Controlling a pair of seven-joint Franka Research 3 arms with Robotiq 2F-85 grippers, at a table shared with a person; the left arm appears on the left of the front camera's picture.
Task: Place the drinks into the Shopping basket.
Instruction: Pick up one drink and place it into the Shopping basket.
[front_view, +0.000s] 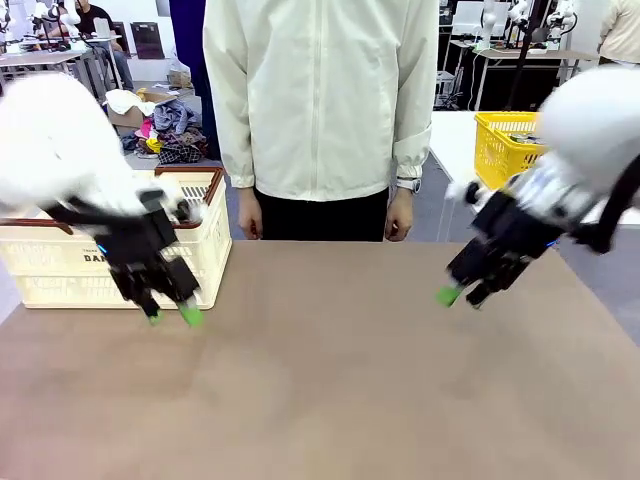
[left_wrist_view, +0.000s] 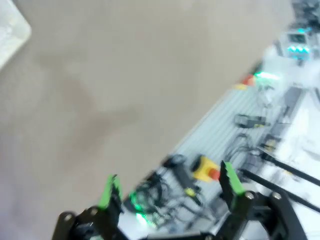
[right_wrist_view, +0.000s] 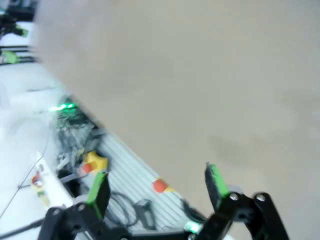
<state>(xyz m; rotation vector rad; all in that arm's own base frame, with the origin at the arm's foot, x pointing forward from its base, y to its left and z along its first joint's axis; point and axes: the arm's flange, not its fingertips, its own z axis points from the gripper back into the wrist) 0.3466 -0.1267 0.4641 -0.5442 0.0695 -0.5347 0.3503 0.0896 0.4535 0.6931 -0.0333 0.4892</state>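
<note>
1. Two grippers, black with green pads, hang over the flat brown tabletop (front_view: 330, 380). Both have their fingers wide apart, and nothing is between them.
2. The left gripper (front_view: 172, 317) is well above the tabletop, just in front of the big cream-white slotted plastic basket with the brown rim (front_view: 40, 262). The basket sits at the far left of the tabletop.
3. The right gripper (front_view: 462, 297) is over the right side, well apart from the basket.
4. No drink can is being carried right now.
5. I cannot tell where the drink cans are. The basket's wall hides its inside, so some may already be in there.
6. I think the job is either not started or already finished.
</note>
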